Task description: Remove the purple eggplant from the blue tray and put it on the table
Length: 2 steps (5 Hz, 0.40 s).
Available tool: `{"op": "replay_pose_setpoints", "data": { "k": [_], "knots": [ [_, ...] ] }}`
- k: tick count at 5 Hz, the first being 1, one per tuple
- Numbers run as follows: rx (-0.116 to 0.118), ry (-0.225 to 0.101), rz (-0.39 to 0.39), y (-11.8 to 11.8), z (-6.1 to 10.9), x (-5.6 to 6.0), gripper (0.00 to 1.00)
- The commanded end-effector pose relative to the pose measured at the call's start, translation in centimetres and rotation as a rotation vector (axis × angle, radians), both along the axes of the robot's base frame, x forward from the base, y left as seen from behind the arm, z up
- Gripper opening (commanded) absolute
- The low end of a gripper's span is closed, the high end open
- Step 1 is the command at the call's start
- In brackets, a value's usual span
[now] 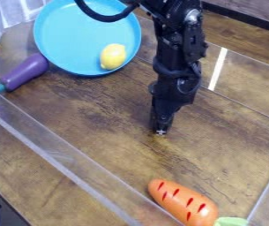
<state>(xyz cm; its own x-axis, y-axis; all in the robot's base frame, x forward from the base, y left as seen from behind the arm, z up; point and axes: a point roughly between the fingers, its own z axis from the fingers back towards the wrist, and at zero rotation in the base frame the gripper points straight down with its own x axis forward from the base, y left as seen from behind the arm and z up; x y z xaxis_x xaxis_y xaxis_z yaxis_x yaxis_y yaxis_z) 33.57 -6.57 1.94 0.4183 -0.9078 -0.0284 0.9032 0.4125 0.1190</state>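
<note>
The purple eggplant (26, 71) lies on the table (89, 115) just outside the left rim of the blue tray (66, 31), its teal stem end pointing toward the left acrylic wall. My gripper (160, 129) points straight down in the middle of the table, well to the right of the eggplant and tray, with its tips close to the wood. Nothing shows between the fingers. The tips look narrow and dark, so their gap is unclear.
A yellow lemon (113, 56) sits in the tray near its right rim. An orange carrot (185, 201) with green leaves lies at the front edge. Clear acrylic walls (54, 154) border the table on the left and front.
</note>
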Motion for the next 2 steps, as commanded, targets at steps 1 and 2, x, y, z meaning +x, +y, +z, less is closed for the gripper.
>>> {"op": "replay_pose_setpoints", "data": {
  "k": [1, 2],
  "knots": [
    [-0.009, 0.001, -0.055, 0.74, 0.29, -0.20, 1.00],
    [-0.009, 0.005, -0.102, 1.45, 0.17, -0.25, 1.00]
  ]
}}
